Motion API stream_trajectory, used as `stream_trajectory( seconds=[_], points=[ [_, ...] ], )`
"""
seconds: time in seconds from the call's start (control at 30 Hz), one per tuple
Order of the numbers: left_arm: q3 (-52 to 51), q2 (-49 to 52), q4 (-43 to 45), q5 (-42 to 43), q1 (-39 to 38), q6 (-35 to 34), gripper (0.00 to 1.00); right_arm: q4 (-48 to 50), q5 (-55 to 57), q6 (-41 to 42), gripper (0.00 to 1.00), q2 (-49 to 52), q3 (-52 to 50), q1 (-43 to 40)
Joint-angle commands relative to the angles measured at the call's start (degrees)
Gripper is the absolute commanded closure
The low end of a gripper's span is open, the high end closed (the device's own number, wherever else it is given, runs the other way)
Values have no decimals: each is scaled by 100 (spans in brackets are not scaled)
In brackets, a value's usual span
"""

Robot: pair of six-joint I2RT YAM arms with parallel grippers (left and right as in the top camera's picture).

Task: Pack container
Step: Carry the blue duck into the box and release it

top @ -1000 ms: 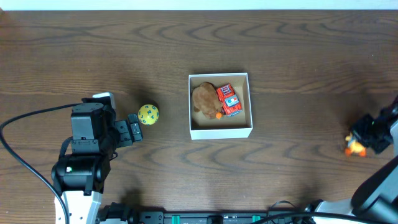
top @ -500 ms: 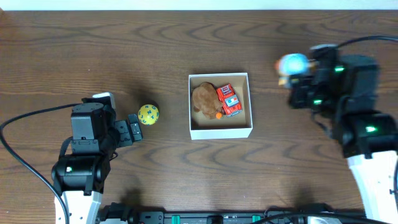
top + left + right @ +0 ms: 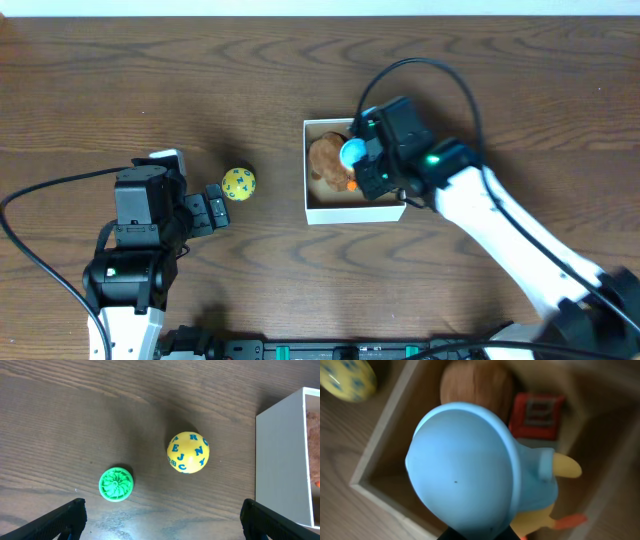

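Note:
The container [image 3: 355,213], a small white box with a brown inside, sits mid-table and holds a brown plush [image 3: 325,160] and a red truck [image 3: 537,410]. My right gripper [image 3: 362,168] is over the box, shut on a duck toy with a blue hat [image 3: 352,153]. The toy fills the right wrist view [image 3: 465,470], above the box's inside [image 3: 385,455]. My left gripper [image 3: 215,210] is open and empty, just short of a yellow letter ball [image 3: 238,184]. In the left wrist view the ball [image 3: 188,452] lies beyond the open fingers [image 3: 160,520].
A small green round toy [image 3: 116,483] lies on the table left of the ball, close to the left fingers. The box's white wall [image 3: 280,460] stands at the right of the left wrist view. Dark wood table all round.
My right arm has swung from the far right edge across to the box, carrying the duck toy. The left arm and the ball have not moved.

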Motion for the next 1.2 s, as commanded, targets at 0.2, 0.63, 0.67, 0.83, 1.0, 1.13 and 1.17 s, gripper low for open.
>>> stream_trajectory(
  seconds=[0.2, 0.63, 0.67, 0.83, 1.0, 1.13, 1.17],
  points=[
    [125, 2, -13, 42, 26, 94, 2, -11, 98, -98, 88, 1019, 15, 522],
    [125, 2, -11, 42, 26, 94, 2, -162, 245, -297, 51, 433, 122, 170],
    [125, 2, -11, 44, 26, 94, 2, -160, 256, -332, 51, 280, 144, 129],
    [125, 2, -11, 44, 26, 94, 2, -15, 254, -402, 61, -448, 234, -63],
    [125, 2, -13, 42, 26, 94, 2, 48, 254, -398, 79, -835, 234, -63],
    [125, 2, -13, 44, 26, 94, 2, 57, 654, 319, 91, -892, 234, -122],
    [125, 2, -13, 42, 26, 94, 2, 55, 885, 651, 90, -907, 234, -164]
  ],
)
